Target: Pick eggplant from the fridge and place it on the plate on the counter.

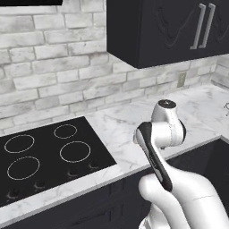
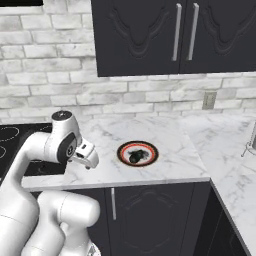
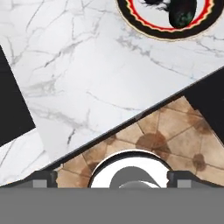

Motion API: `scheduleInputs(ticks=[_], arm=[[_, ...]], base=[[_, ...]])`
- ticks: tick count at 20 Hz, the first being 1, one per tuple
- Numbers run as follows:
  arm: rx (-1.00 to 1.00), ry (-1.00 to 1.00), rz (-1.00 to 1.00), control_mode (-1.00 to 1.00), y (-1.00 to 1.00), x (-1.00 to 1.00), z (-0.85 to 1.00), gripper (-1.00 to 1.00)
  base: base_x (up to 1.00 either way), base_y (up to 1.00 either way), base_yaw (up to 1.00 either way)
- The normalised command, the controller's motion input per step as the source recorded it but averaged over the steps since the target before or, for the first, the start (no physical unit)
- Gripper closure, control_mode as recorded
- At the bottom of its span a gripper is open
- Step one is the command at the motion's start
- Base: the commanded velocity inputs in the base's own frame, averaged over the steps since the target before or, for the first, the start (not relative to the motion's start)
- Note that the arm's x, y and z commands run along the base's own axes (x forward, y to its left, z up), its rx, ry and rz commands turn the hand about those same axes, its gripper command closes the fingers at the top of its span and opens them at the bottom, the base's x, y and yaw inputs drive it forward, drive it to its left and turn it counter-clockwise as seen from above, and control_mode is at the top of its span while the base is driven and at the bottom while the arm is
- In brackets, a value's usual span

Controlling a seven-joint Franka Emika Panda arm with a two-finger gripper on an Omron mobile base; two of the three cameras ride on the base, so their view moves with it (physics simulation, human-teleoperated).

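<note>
- Tool [image 2: 90, 159]: hangs over the near edge of the table [image 2: 165, 135], off the plate's side; the tips sit wide apart at the foot of the hand view with nothing between them, so released.
- Judgement: the placing looks done. The step in hand is a clean withdrawal; best to lift up and back, keeping the tips away from the dish so it isn't nudged.
- Eggplant [image 2: 135, 156]: dark, lying on the plate [image 2: 123, 148], ahead of the tool and well apart from it.
- In the hand view, plate rim [image 3: 144, 22] and eggplant [image 3: 181, 14] lie at the far edge, beyond bare marble.
- Farther off: black cooktop [image 1: 49, 154], brick wall, dark cabinets [image 2: 165, 35].
</note>
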Motion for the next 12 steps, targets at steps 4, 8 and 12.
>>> scheduleInputs(ticks=[4, 8, 12], arm=[[0.07, 0.0, 0.39, -1.0, 0.28, 0.0, 0.06, -1.0], [0.0, 0.07, 0.19, -1.0, 0.19, -0.16, 0.26, -1.0], [0.0, 0.17, -0.01, -1.0, 0.03, -0.38, 0.42, -1.0]], base=[[0.0, 0.0, 0.0], [0.0, 0.0, 0.0], [0.0, 0.0, 0.0]])
